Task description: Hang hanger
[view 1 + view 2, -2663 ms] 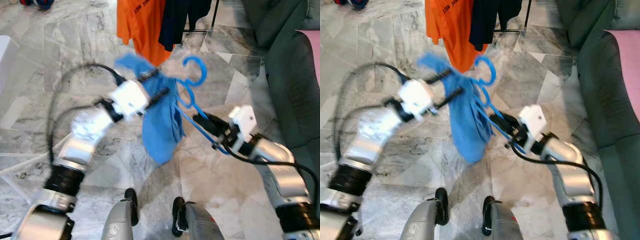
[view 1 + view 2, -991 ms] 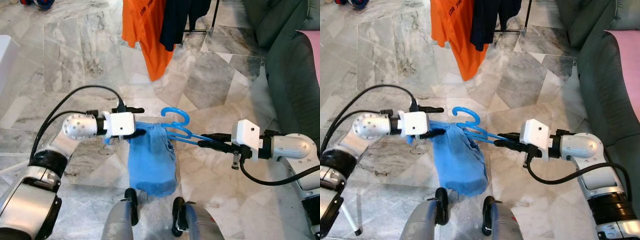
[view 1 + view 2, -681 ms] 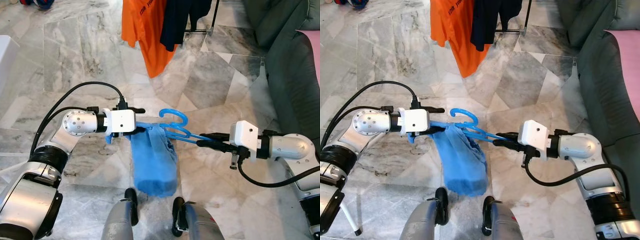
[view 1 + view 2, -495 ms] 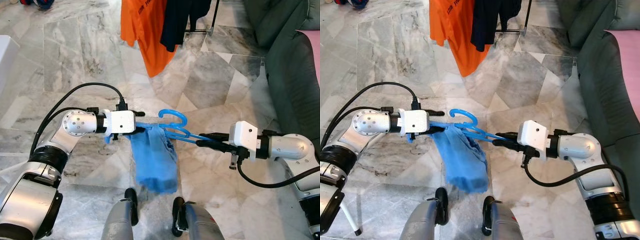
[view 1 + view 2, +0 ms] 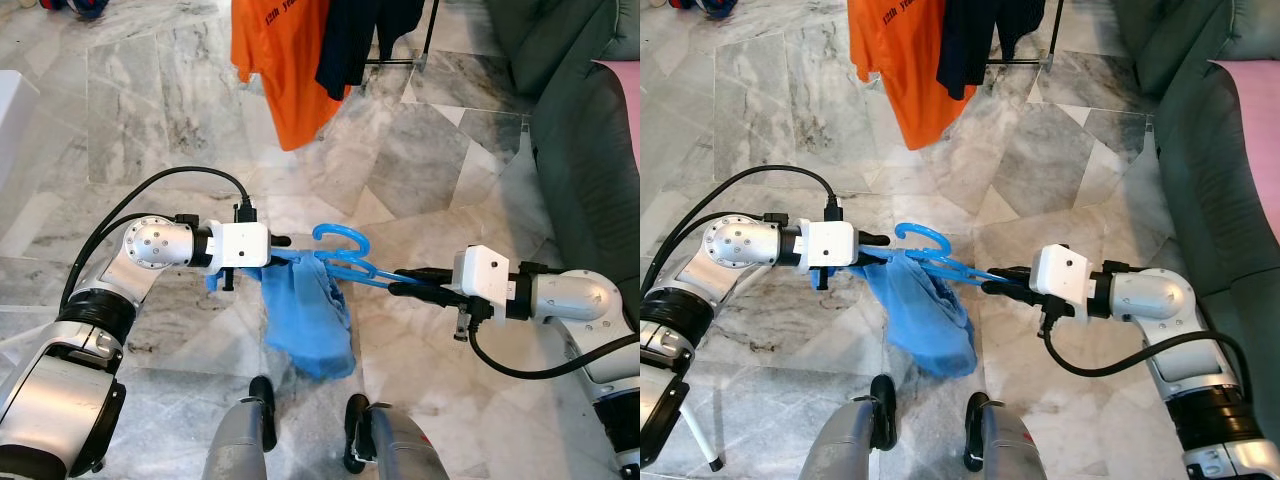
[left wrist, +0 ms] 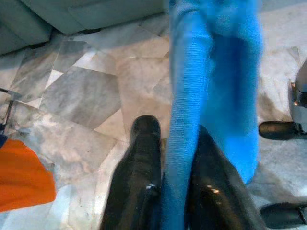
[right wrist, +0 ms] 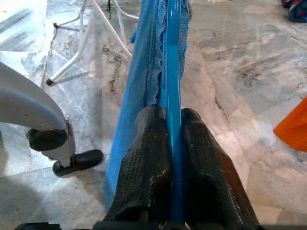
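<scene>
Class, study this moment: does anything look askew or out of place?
Yes. The blue garment hangs bunched to one side of the blue hanger, not spread across it. The left hand pinches the cloth; the right hand grips the hanger's bar.

Home: marble floor (image 5: pixel 150 110), sofa (image 5: pixel 585 130), hung clothes (image 5: pixel 275 60)

Head stereo downward; wrist cams close along fingers.
</scene>
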Robot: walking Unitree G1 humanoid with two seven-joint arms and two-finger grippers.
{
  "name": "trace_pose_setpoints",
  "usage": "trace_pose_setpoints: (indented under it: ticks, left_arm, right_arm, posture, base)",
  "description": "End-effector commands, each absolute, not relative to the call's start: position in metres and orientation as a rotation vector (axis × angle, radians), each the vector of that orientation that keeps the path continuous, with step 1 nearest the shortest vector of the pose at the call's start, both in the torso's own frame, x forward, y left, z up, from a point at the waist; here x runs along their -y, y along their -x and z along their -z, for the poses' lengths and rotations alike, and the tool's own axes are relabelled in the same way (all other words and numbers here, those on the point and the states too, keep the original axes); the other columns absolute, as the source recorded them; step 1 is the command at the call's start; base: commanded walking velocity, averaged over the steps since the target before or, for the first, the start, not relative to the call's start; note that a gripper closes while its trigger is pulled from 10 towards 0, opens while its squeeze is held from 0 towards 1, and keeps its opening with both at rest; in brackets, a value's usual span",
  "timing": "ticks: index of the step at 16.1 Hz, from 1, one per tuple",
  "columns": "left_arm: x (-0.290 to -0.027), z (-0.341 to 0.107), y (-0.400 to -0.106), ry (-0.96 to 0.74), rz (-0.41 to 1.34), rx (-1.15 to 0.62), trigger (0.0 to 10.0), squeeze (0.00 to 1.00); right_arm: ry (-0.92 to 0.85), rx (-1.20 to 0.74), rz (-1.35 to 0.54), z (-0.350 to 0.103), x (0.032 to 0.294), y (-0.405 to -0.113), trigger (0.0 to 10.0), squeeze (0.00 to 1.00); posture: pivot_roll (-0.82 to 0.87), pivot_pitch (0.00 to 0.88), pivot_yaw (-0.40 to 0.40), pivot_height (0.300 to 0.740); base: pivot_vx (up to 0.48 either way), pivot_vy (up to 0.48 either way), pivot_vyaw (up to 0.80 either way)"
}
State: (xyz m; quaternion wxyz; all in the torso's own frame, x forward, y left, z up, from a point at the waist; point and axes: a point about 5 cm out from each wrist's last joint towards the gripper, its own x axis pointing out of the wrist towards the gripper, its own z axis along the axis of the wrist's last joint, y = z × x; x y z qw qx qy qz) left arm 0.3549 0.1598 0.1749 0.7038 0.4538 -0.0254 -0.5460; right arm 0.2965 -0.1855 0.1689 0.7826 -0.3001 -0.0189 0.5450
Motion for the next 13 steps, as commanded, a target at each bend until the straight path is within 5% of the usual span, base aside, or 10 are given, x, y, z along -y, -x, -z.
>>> trace_pose_setpoints:
  ticks: [1, 7, 8, 13]
  left_arm:
    - [-0.163, -0.178, -0.355, -1.018, 1.223, 0.036, 0.0, 0.0]
    - [-0.16, -0.178, -0.355, -1.019, 1.26, 0.012, 0.0, 0.0]
    - [-0.159, -0.177, -0.355, -1.017, 1.262, 0.009, 0.0, 0.0]
    - [-0.17, -0.167, -0.358, -0.939, 1.132, -0.006, 0.0, 0.0]
  right_arm:
    - [0.648, 0.041, -1.201, -0.164, 0.183, -0.293, 10.0, 0.0]
    - [0.612, 0.016, -1.159, -0.163, 0.183, -0.298, 10.0, 0.0]
    - [0.577, -0.006, -1.162, -0.163, 0.183, -0.299, 10.0, 1.0]
    - [0.52, -0.04, -1.163, -0.182, 0.199, -0.302, 10.0, 1.0]
  posture:
    - [0.02, 0.335, 0.01, 0.74]
    - [0.01, 0.336, 0.015, 0.74]
    - [0.01, 0.334, 0.014, 0.74]
    - [0.02, 0.321, 0.003, 0.74]
  base:
    - [0.0, 0.0, 0.0]
    - [0.0, 0.0, 0.0]
    - [0.0, 0.0, 0.0]
    - [0.0, 0.0, 0.0]
